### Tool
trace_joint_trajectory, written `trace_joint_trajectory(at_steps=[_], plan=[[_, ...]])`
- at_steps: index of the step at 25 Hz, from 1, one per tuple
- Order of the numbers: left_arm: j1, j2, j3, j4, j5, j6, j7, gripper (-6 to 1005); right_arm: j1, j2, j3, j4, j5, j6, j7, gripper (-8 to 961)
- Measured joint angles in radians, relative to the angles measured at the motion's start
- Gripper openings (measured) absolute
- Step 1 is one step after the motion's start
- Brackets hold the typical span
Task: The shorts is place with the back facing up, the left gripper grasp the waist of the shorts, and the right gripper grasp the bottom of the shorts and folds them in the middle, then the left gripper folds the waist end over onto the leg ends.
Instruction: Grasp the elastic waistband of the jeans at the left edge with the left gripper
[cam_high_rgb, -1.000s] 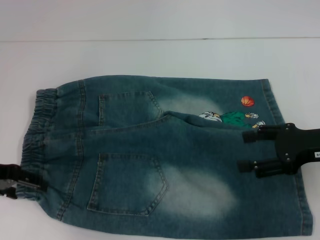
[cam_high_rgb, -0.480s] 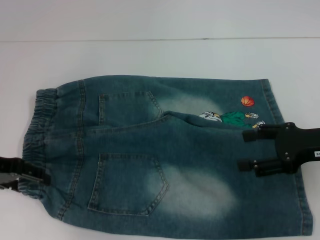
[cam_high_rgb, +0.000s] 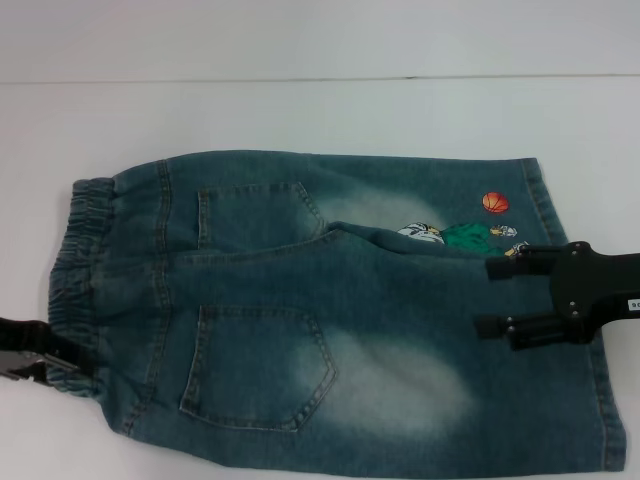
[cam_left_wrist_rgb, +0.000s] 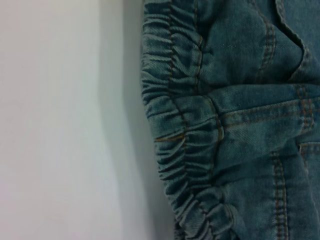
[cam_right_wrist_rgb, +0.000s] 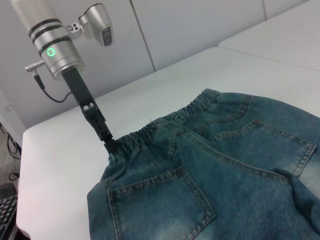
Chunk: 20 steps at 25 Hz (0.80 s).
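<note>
I keep the shorts (cam_high_rgb: 330, 310) flat on the white surface (cam_high_rgb: 300, 110), back pockets up, waistband to the left, hems to the right. At the near-left corner, the left gripper (cam_high_rgb: 45, 362) has crept inward over the last second and now touches the gathered waist (cam_left_wrist_rgb: 185, 150); I cannot tell whether its fingers are open or closed. I judge the waist grasp as being set, not confirmed. On the right, the right gripper (cam_high_rgb: 497, 298) hovers with fingers spread over the bottom of the shorts (cam_high_rgb: 600, 400), unchanged, gripping nothing. Farther back lies the embroidery (cam_high_rgb: 460, 235). The middle fold has not begun.
</note>
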Motion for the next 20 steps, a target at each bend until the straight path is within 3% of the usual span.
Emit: trace_joint_trajectory(at_steps=[7,10,14,20], plan=[[-0.003,-0.008,0.001,0.0,0.0,-0.01,0.005,607,0.0,0.0,0.0,0.0,0.0,0.002,-0.003,925],[-0.003,-0.01,0.001,0.0,0.0,-0.016,0.007,367,-0.001,-0.001,0.0,0.0,0.0,0.002,-0.003,925],[-0.004,-0.015,0.001,0.0,0.0,-0.02,0.012,135,-0.002,-0.001,0.001,0.0,0.003,0.002,-0.003,924],[-0.005,-0.018,0.001,0.0,0.0,-0.02,0.014,62,0.002,-0.005,0.006,0.0,0.006,-0.009,0.017,924]])
